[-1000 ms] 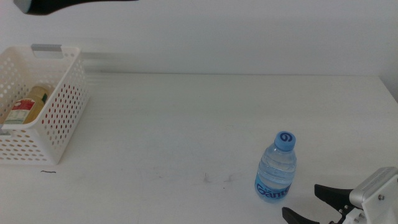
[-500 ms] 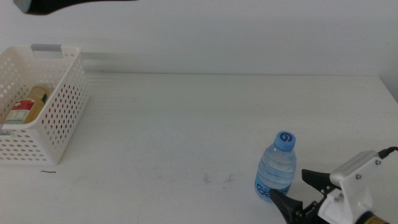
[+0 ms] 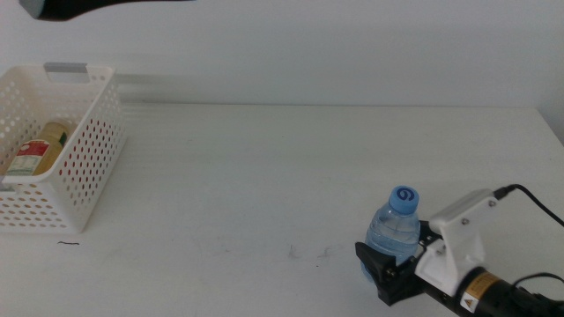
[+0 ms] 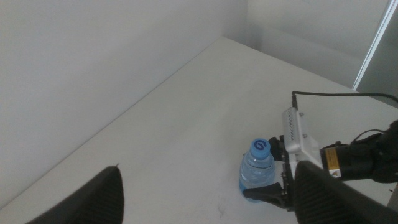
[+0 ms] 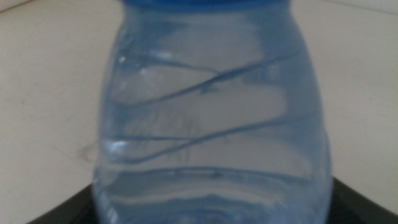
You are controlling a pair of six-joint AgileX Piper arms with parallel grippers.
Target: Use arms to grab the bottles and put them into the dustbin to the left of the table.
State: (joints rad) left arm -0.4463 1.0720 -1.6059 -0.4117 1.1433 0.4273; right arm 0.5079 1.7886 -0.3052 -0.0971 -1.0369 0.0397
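The small blue-capped water bottle [image 3: 394, 236] stands upright on the white table [image 3: 264, 176] at the front right. My right gripper [image 3: 398, 255] has one jaw on each side of the bottle's lower body, and the jaws look open. In the right wrist view the bottle [image 5: 211, 118] fills the picture between the dark jaws. The white dustbin [image 3: 79, 167] stands at the left with the yellow-liquid bottle [image 3: 37, 150] lying inside it. No red can shows. My left gripper [image 4: 208, 174] is wide open and empty, high above the table; its arm [image 3: 53, 7] shows at the top left.
The left wrist view shows the water bottle [image 4: 256, 167] with the right gripper [image 4: 273, 186] around it, and the table's far edge against a pale wall. A black cable [image 3: 538, 202] trails from the right wrist block.
My right gripper has moved left from the front right corner until its jaws are on either side of the water bottle. The bottle, the dustbin and the left arm have not moved.
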